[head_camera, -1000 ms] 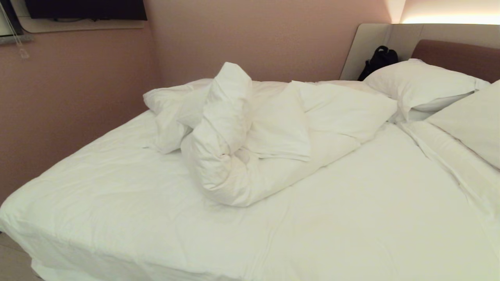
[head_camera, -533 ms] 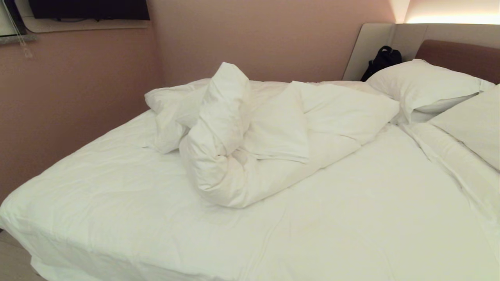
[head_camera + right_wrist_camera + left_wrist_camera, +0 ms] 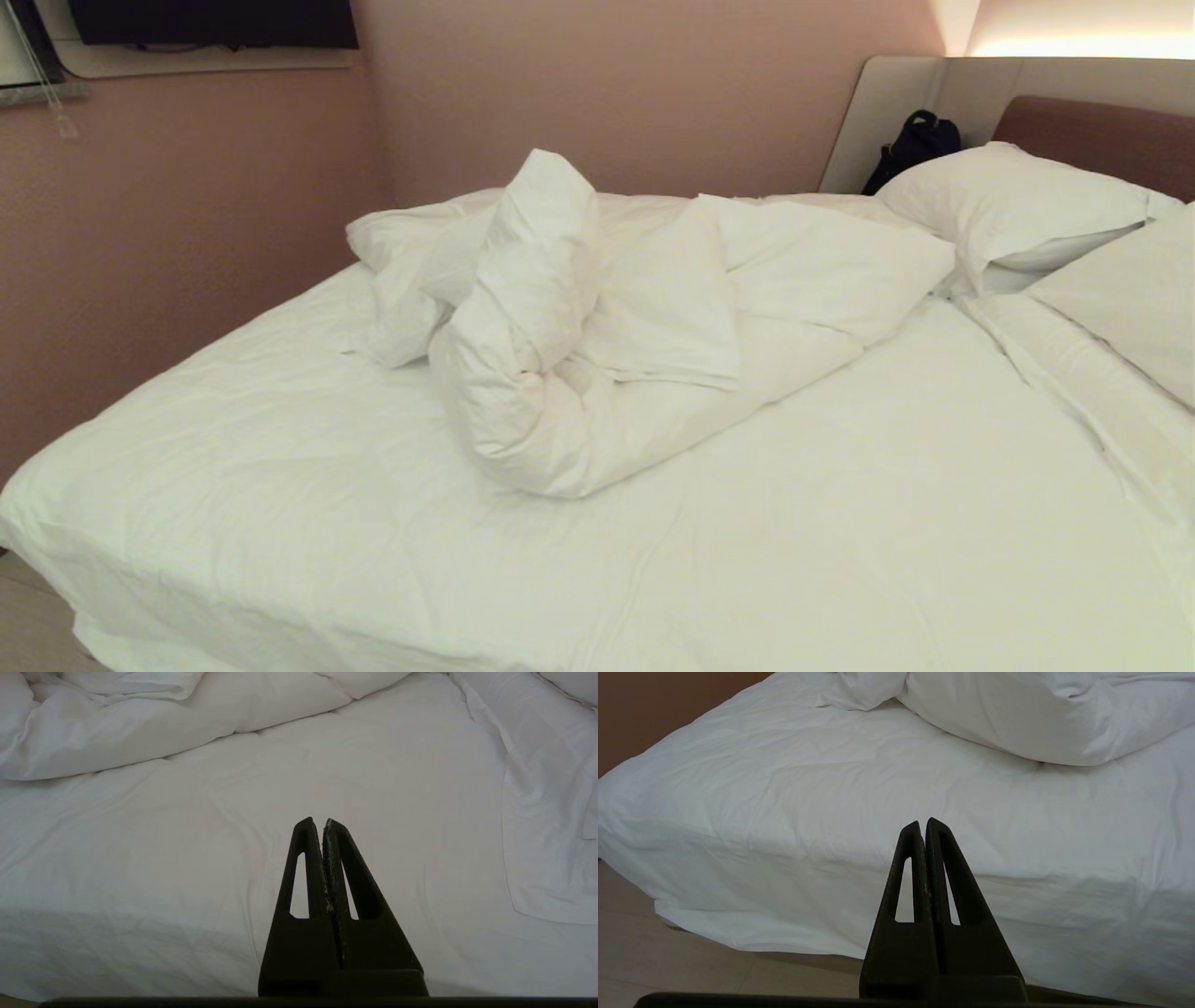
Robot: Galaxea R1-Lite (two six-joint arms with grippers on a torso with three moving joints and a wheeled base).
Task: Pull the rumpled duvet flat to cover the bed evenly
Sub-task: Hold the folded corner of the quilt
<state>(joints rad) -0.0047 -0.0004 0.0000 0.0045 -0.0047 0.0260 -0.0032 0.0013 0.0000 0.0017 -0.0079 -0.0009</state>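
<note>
On the far half of the bed (image 3: 280,485), the duvet (image 3: 597,345) lies bunched in a tall heap, with one fold standing up near the wall. Two pillows (image 3: 1018,201) rest by the headboard (image 3: 1092,131), and a black bag (image 3: 910,145) sits behind them. Before the near edge of the bed, the left gripper (image 3: 923,823) and the right gripper (image 3: 319,822) have their fingers pressed together and hold nothing.

We count one bed (image 3: 280,523), one duvet (image 3: 597,355) bunched on it, two pillows (image 3: 1008,201) (image 3: 1134,289), one black bag (image 3: 915,140), one dark screen (image 3: 215,21) and two grippers (image 3: 923,823) (image 3: 320,822).
</note>
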